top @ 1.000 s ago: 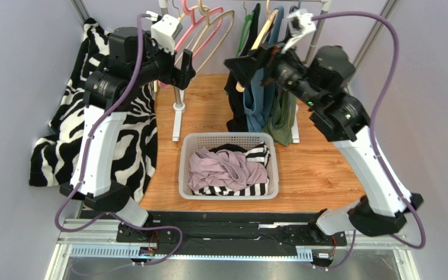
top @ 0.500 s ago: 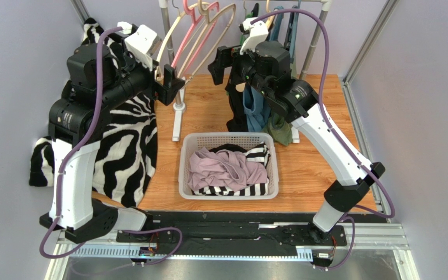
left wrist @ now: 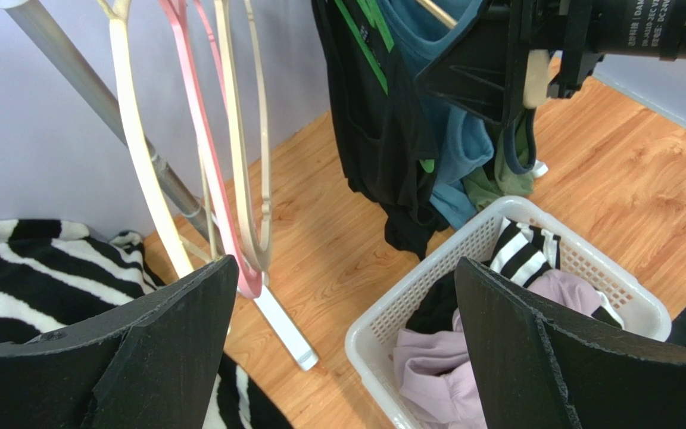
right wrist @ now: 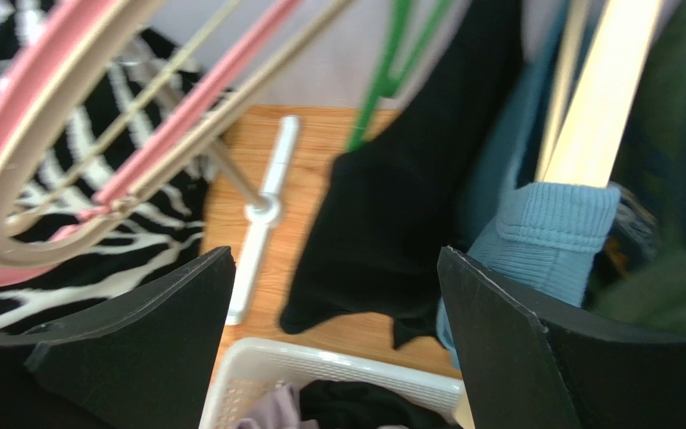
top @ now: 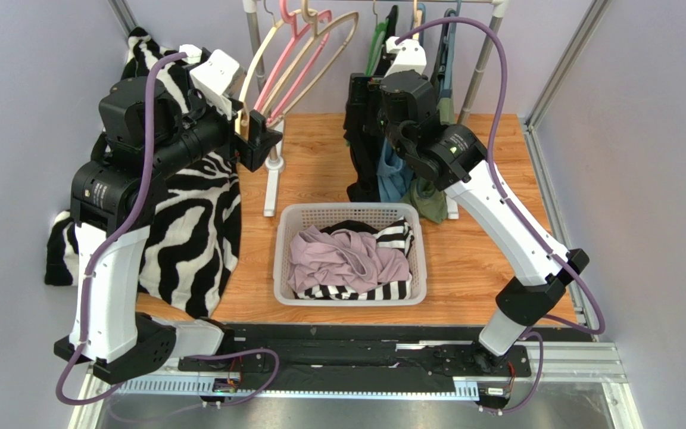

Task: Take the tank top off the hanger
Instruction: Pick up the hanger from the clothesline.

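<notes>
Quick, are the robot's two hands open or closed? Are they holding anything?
Left gripper: open, holding nothing.
Right gripper: open, holding nothing.

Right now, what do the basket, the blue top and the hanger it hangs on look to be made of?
Basket: probably white plastic with a matte finish, moulded with a lattice of holes.
Blue top: soft knit fabric; fine ribs show on the strap.
Hanger: pale, flat and smooth, likely bare wood, though the right wrist view is too blurred to show grain.
</notes>
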Controlling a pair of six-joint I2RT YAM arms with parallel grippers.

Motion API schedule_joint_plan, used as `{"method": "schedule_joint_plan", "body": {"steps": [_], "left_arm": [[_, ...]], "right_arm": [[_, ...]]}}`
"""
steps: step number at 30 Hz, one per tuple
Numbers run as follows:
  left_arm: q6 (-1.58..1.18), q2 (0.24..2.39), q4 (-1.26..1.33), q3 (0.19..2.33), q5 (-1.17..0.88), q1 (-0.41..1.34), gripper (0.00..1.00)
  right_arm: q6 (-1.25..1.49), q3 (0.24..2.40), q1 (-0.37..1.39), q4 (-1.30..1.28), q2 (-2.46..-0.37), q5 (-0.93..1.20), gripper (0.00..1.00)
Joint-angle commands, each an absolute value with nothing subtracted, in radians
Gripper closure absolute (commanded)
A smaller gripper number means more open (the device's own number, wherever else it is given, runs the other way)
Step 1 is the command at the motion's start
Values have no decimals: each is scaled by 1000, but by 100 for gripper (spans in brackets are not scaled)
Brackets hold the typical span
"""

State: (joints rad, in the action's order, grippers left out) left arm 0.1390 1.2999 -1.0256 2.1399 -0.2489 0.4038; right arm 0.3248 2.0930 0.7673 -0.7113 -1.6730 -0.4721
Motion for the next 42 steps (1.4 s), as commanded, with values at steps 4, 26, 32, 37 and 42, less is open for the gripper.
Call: {"method": "schedule_joint_plan", "body": {"steps": [4,26,32,37,42], "left_arm": [[152,1267,-986,2122,-244,405,1],[167,1206,-957,2019,-253,407,1],[166,1204,-959,2028,-258,405,1],[169,1184,-957,1997,-258,405,1],[172,1169,-951,1970,-258,407,1]], "right_arm": [[337,2059,769,-784,-1583,-669,9],[282,2155,821,-784,-1772,-836,7],[288,2099,802,-775,-1744,-822,7],[298,2080,778,-762,-1749,-782,12],[287,2046,743,-718,-1746,-732,35]]}}
